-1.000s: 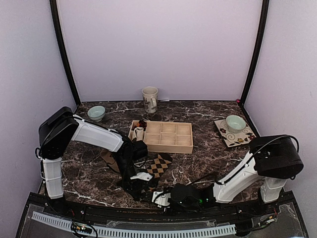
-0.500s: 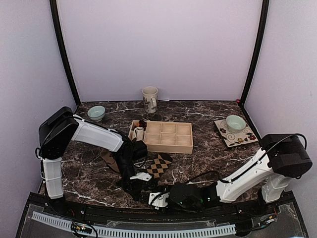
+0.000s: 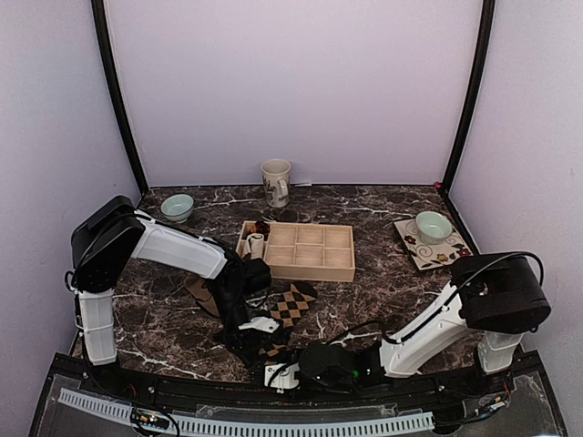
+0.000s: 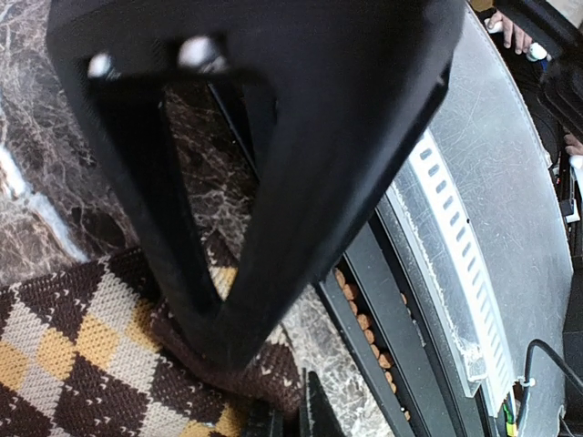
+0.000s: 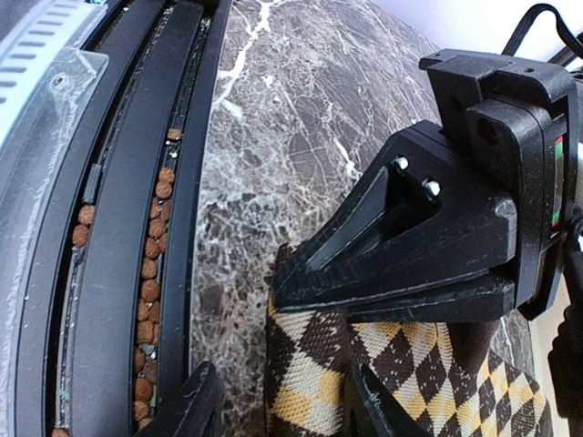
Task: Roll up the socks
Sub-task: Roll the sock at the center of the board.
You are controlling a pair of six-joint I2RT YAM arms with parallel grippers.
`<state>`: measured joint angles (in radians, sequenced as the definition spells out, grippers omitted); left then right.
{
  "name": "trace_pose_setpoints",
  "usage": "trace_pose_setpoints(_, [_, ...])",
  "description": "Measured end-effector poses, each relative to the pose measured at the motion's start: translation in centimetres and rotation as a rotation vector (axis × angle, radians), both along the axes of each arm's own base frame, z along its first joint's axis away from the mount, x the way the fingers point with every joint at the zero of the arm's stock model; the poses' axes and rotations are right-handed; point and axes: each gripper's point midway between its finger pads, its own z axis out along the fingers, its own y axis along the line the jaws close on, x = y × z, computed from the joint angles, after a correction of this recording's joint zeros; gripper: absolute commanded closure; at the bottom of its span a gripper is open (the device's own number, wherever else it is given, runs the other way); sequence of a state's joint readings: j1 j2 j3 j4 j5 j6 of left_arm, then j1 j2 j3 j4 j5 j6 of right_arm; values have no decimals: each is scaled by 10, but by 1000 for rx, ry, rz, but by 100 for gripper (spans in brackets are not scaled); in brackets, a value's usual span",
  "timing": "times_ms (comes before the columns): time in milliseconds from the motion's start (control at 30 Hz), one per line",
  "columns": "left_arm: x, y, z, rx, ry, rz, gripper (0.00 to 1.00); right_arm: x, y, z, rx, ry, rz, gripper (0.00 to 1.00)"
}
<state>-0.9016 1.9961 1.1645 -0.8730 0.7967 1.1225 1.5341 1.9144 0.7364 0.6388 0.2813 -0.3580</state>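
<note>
The plain tan fabric sock (image 3: 194, 289) is lying flat on the dark marble table (image 3: 383, 273), partly under the left arm. The left gripper (image 3: 258, 344) is staying where it was, its fingers pressed together on the near end of the dark brown sock with cream-tan argyle diamonds (image 3: 293, 305). The right gripper (image 3: 276, 374), closed a second ago, is now closing around that sock's near corner, having opened and moved sideways toward the left gripper.

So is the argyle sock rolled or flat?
Flat: the sock lies spread on the table, its near end pinched in the left gripper.
</note>
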Motion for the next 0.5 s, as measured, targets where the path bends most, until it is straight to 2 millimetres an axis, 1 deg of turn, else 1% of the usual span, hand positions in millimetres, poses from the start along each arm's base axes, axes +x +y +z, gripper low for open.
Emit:
trace_pose_setpoints(167, [0, 0, 0, 0, 0, 0, 96, 6, 5, -1, 21, 13, -5, 56])
trace_pose_setpoints(233, [0, 0, 0, 0, 0, 0, 96, 9, 6, -2, 34, 24, -12, 58])
trace_pose_setpoints(267, [0, 0, 0, 0, 0, 0, 96, 11, 7, -2, 40, 29, -16, 61])
trace_pose_setpoints(300, [0, 0, 0, 0, 0, 0, 96, 13, 7, -3, 44, 35, -20, 64])
trace_pose_setpoints(367, [0, 0, 0, 0, 0, 0, 93, 15, 8, -4, 48, 42, -24, 76])
trace_pose_setpoints(500, [0, 0, 0, 1, 0, 1, 80, 14, 6, -8, 44, 76, -27, 97])
